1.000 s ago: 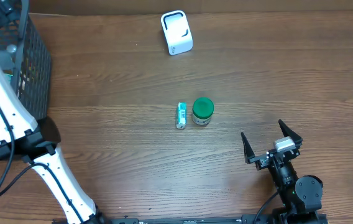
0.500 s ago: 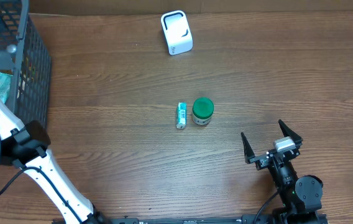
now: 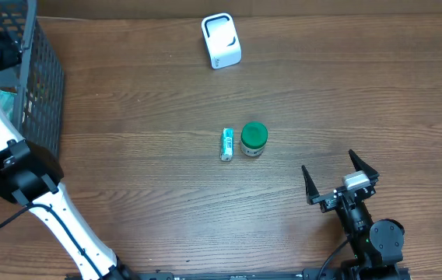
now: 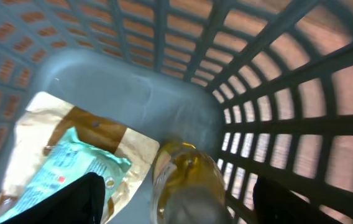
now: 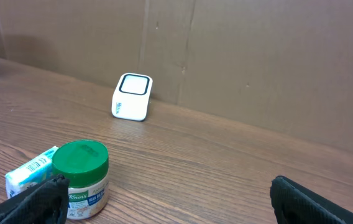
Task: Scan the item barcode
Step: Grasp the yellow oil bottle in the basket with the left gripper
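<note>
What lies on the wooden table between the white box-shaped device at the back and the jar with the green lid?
Nothing: in the overhead view only bare wooden table separates the white box-shaped device from the green-lidded jar.

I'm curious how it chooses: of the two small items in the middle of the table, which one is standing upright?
The green-lidded jar stands upright, lid on top. The slim teal-and-white box right beside it lies flat.

It looked like a mock shop checkout staged in a lab: a wooden counter (image 3: 166,194), a white barcode scanner (image 3: 221,40), a plastic shopping basket (image 3: 42,85) holding packaged goods (image 4: 71,171), and a cardboard backdrop (image 5: 257,62).
</note>
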You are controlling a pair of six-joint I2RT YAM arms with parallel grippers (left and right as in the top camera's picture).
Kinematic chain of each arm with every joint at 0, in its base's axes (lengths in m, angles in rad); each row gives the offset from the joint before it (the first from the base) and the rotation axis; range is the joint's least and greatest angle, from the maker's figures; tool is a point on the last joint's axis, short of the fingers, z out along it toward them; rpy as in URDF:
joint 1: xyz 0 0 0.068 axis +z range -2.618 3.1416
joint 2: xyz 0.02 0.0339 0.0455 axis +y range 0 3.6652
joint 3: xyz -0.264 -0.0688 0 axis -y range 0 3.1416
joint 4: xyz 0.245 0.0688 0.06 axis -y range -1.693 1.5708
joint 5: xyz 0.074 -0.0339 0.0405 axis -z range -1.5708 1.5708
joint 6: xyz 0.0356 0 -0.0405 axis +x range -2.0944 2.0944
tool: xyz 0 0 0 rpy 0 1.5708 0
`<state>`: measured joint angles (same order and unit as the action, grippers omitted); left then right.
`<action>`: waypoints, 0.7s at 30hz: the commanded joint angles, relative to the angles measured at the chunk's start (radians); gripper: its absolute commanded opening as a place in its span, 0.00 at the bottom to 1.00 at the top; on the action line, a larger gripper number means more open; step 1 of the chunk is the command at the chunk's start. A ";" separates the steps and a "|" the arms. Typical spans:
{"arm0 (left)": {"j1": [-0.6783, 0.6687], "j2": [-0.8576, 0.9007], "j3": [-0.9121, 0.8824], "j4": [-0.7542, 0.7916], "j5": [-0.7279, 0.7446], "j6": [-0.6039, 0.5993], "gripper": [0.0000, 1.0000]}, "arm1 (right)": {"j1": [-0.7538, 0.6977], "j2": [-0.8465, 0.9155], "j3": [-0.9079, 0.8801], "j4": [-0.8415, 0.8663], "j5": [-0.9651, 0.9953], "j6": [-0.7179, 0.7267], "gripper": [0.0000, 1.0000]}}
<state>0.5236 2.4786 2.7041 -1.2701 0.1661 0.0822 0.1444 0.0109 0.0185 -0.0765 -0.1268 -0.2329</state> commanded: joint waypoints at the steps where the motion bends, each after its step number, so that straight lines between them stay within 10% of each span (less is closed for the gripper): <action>1: -0.008 0.016 -0.066 0.029 0.018 0.042 0.77 | 0.002 -0.008 -0.011 0.004 -0.002 0.000 1.00; 7: -0.008 0.018 -0.136 0.080 0.018 0.042 0.76 | 0.002 -0.008 -0.011 0.004 -0.002 0.000 1.00; 21: -0.007 -0.005 -0.151 0.090 0.019 -0.057 0.35 | 0.002 -0.008 -0.011 0.004 -0.002 0.000 1.00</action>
<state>0.5236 2.4874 2.5439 -1.1770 0.1726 0.0841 0.1448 0.0113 0.0185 -0.0761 -0.1268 -0.2333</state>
